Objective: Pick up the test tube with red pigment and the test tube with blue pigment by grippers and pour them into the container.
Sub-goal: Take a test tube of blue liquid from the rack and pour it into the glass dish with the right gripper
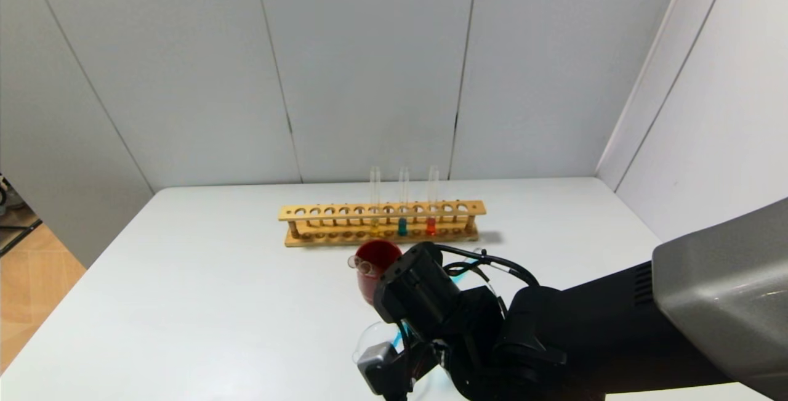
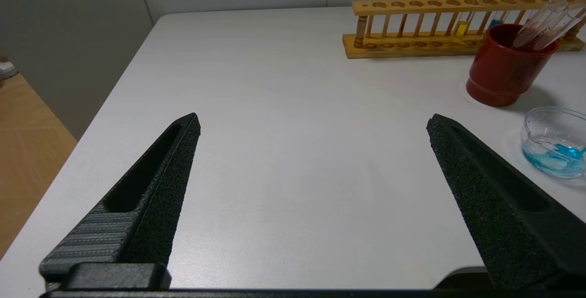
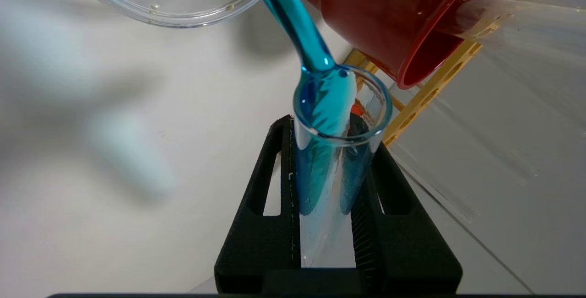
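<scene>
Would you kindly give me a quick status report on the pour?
Right gripper shut on blue test tube, pouring into container. Left gripper open, idle over table. Red cup beside container, clear of stream.

the counter [image 1: 184,278] lies open on the left. centre-right, the rack [image 1: 381,223], the red cup [image 1: 375,268] and the container [image 2: 555,142] crowd the path, with the right arm [image 1: 554,339] over them.

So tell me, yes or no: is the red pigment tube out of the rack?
No, the test tube with red pigment stands upright in the wooden rack, beside the teal tube.
</scene>
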{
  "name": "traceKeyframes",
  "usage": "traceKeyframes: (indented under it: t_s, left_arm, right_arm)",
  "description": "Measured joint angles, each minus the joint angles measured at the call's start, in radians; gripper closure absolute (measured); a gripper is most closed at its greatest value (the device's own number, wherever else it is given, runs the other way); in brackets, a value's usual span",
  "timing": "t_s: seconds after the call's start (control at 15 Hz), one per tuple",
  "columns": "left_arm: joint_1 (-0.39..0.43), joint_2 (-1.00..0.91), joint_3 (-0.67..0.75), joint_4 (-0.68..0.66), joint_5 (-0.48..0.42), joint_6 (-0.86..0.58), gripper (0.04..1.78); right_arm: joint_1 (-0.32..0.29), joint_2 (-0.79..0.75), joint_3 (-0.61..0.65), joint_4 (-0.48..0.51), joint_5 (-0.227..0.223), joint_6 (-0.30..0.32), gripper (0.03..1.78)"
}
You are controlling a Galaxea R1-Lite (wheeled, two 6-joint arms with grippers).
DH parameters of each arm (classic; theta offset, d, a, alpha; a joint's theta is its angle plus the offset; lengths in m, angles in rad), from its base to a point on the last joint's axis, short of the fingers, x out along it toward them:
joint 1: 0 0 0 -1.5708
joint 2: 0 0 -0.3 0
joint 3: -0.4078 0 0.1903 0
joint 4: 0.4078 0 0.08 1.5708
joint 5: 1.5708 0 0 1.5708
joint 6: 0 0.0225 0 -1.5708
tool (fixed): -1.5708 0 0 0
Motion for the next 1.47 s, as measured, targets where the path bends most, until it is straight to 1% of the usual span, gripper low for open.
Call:
traceKeyframes:
  t_s: [0.27,0.67,0.87,1.0,1.47]
  left_arm:
    - [0.001,0.000,0.000,0.000,0.000,0.000,0.07]
    - [0.001,0.000,0.000,0.000,0.000,0.000,0.07]
    - [0.000,0.000,0.000,0.000,0.000,0.000,0.07]
    - [0.000,0.000,0.000,0.000,0.000,0.000,0.07]
    - [0.000,0.000,0.000,0.000,0.000,0.000,0.07]
  right_arm:
    - [-0.008,0.003,-0.001,0.003,0.000,-0.005,1.42]
    - [-0.024,0.026,-0.009,0.004,0.000,-0.028,1.42]
    - [-0.029,0.029,-0.015,0.003,-0.003,-0.074,1.42]
    - [-0.029,0.030,-0.024,0.003,-0.037,-0.100,1.42]
    - [-0.020,0.040,-0.049,0.003,-0.059,-0.136,1.42]
